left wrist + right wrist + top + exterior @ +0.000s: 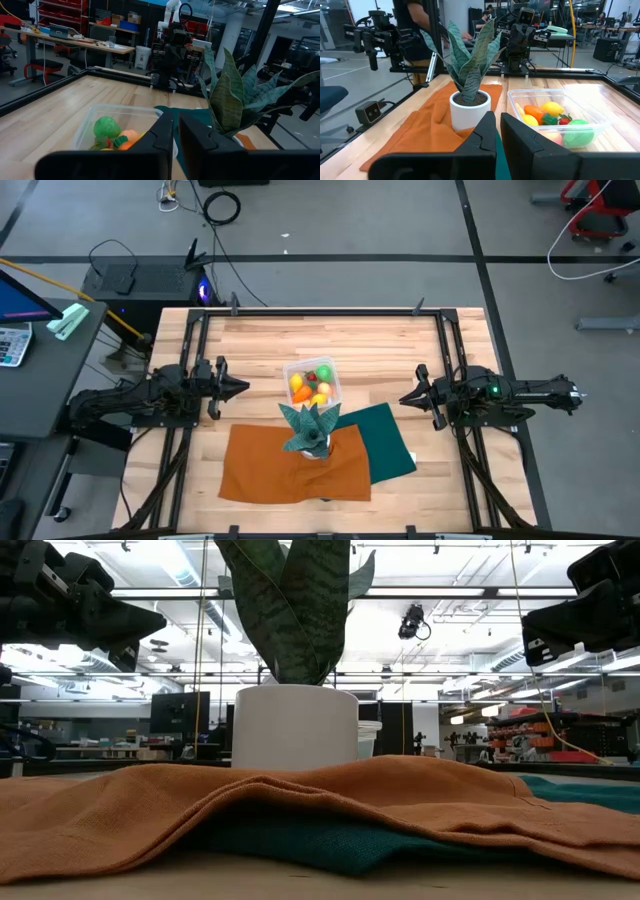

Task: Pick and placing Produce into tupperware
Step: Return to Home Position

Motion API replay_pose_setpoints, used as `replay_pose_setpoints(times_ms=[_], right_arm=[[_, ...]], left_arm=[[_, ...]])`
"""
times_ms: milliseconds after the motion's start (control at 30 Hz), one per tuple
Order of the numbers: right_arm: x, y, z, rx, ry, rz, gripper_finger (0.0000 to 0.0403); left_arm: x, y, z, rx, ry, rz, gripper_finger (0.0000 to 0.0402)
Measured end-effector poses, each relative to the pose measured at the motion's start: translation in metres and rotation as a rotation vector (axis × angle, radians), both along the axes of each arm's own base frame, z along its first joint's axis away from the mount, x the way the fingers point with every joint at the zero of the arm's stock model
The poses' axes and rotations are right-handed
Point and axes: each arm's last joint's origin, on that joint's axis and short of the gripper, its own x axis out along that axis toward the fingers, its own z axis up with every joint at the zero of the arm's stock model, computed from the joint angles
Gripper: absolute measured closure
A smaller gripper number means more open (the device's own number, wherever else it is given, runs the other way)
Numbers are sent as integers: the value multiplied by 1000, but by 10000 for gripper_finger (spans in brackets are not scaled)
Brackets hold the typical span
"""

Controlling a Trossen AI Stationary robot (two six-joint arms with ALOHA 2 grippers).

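The clear tupperware (314,385) sits mid-table with the produce (311,385) inside: a green piece (105,127), yellow (552,108), orange (535,112) and red pieces. My left gripper (243,389) hovers left of the container, shut and touching nothing; its fingers (176,135) point at the container. My right gripper (404,397) hovers right of the container, shut, holding nothing (498,131). In the low view the container (368,738) is mostly hidden behind the white pot.
A teal spiky plant in a white pot (311,430) stands on an orange cloth (296,465) just near of the container; a teal cloth (385,440) lies partly under it to the right. Bare wood shows on the far half of the table (320,335). A person (420,20) stands beyond the table.
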Motion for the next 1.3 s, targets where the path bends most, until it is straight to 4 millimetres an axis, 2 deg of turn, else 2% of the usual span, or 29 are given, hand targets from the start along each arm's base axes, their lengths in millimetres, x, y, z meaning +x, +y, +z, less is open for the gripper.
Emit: replay_pose_setpoints(times_ms=[500, 933, 1300], right_arm=[[0, 0, 0, 0, 0, 0, 403], [0, 0, 0, 0, 0, 0, 403], [0, 0, 0, 0, 0, 0, 403]], left_arm=[[0, 0, 0, 1, 0, 0, 361], [0, 0, 0, 0, 0, 0, 376], [0, 0, 0, 0, 0, 0, 363]])
